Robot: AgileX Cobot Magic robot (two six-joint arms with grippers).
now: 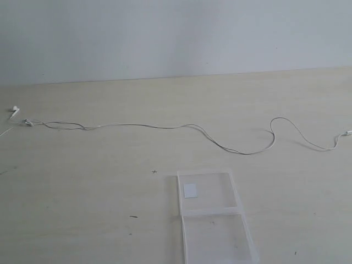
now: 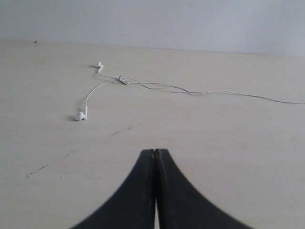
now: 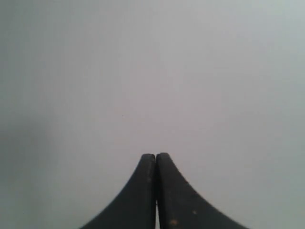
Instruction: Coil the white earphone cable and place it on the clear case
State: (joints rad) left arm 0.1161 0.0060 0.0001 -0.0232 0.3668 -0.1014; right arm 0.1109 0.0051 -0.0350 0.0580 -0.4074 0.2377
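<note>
The left end effector (image 2: 155, 151) shows two matte black fingers (image 2: 136, 195), each a smooth blade, broad at the base and narrowing in a concave curve to a slim, blunt tip. The right end effector (image 3: 155, 155) has the same black horn-shaped pair, its tips rounder, with a few small pale specks (image 3: 172, 222) low on one finger

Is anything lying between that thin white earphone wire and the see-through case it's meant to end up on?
Nothing visible does. Between the white earphone cable and the clear case there is only bare table with a tiny dark mark. The case itself carries only a white sticker.
</note>
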